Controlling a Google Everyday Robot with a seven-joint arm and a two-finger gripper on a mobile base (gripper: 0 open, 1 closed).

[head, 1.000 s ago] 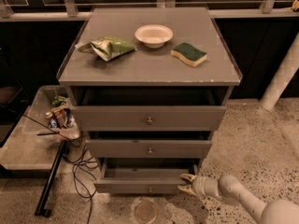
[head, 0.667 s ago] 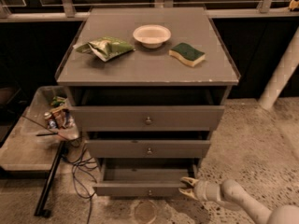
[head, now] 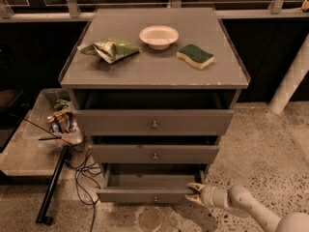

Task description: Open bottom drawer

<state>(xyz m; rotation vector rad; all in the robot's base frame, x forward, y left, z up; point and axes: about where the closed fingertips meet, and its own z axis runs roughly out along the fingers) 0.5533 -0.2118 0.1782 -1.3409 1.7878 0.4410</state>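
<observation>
Floor left of the bottom drawer (head: 130, 195) is being crowded by loose cables (head: 82, 175) and a black pole (head: 54, 185); its right end is being occupied by the gripper (head: 194, 193). Room before its front is being narrowed by a round disc (head: 150, 219).

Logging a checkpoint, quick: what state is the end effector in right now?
End effector: low, at the right end of the bottom drawer front, which stands pulled out; it is partly open.
</observation>
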